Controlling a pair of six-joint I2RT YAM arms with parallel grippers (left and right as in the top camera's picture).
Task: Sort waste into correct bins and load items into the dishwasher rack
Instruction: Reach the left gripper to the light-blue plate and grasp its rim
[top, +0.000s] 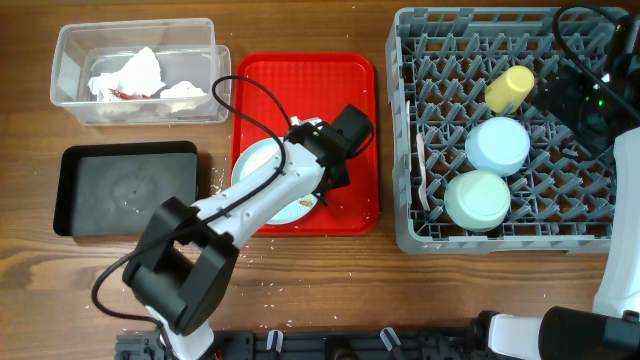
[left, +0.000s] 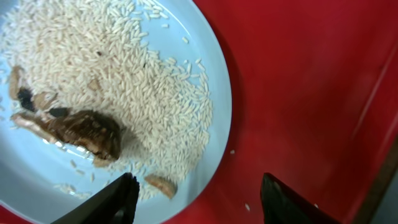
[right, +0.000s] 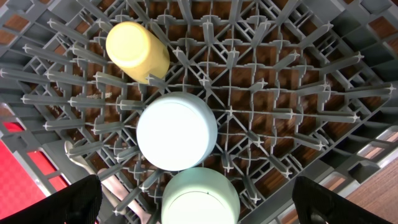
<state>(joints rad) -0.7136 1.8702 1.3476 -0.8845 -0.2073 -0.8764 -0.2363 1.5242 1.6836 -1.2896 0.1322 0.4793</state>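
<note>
The light blue plate (left: 37, 168) lies on the flat red serving tray (left: 298, 81) and carries rice crumbs (left: 112, 68) and brown food scraps (left: 87, 134). My left gripper (left: 199, 199) is open and empty, its fingers straddling the plate's right rim; in the overhead view it (top: 323, 193) is over the plate (top: 255, 160). The dishwasher rack (top: 405, 130) holds the yellow cup (top: 509, 89), the light blue bowl (top: 497, 145) and the pale green bowl (top: 477, 199), all upturned. My right gripper (right: 199, 199) is open above the rack.
The clear tub (top: 70, 60) at the back left holds stained napkins (top: 130, 75). The black tray (top: 80, 165) sits in front of it. White cutlery (top: 422, 170) lies at the rack's left side. Rice crumbs are scattered on the table (top: 300, 290).
</note>
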